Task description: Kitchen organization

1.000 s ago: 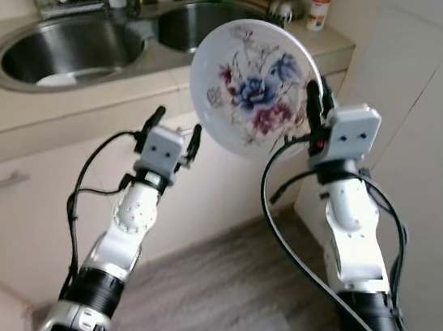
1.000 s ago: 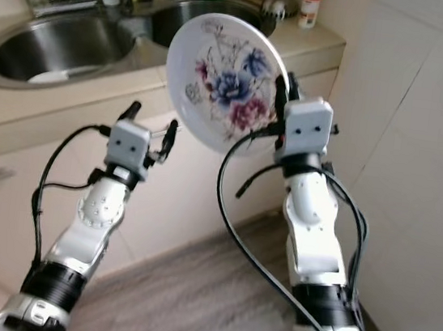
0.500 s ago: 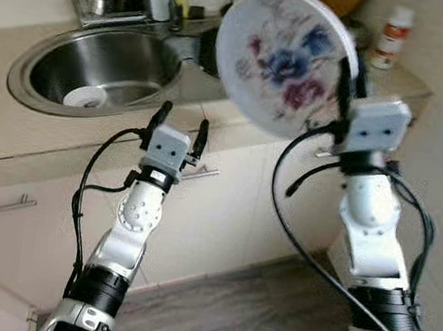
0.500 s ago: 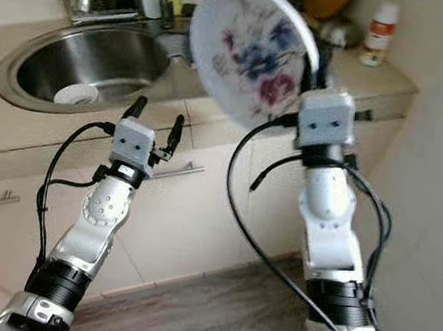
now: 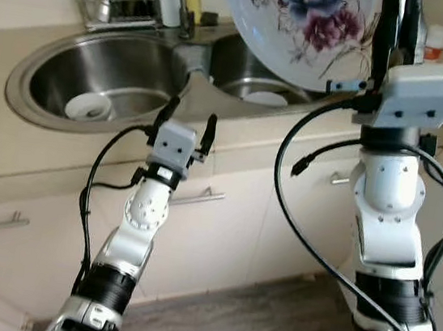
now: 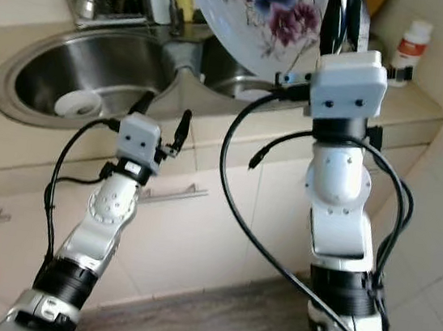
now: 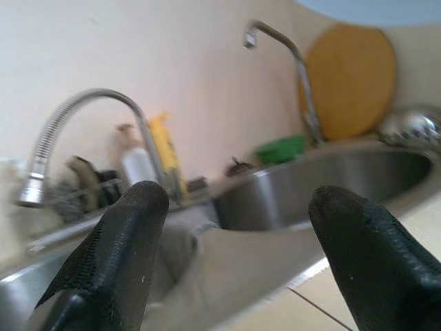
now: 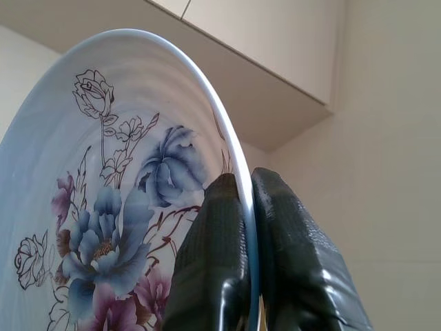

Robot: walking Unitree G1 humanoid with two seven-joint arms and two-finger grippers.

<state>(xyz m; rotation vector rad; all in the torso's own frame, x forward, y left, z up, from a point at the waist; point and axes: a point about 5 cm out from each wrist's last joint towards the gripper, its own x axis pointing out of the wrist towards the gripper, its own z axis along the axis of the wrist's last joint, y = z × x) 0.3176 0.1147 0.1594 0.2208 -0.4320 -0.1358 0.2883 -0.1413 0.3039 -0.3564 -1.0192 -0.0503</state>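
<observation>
Right gripper (image 8: 244, 276): I am holding the floral plate (image 5: 305, 29) by its rim, jaws clenched on the edge with one finger on each face; the arm is raised high above the sinks.
Plate position: it is hanging tilted in the air over the right sink basin (image 5: 254, 76), touching nothing but the jaws.
Left gripper (image 5: 186, 120): I am keeping it low in front of the tabletop (image 5: 27, 152) edge, jaws released and spread, holding nothing.
Handling judgement: glazed ceramic, so stiff, slick and breakable. An edge pinch is putting the plate's weight on a narrow contact, so I am expecting it to swing or slip if I jerk. The rim is the sensible hold.
Left sink basin (image 5: 94, 75): a small white round drain strainer is at the bottom.
Right sink basin contents: something pale is lying inside, possibly another strainer, though the plate is hiding most of it.
Behind the sinks: bottles and a rack by the faucet (image 7: 62, 131); a green bowl (image 7: 279, 148) and a round wooden board (image 7: 351, 83) farther along.
</observation>
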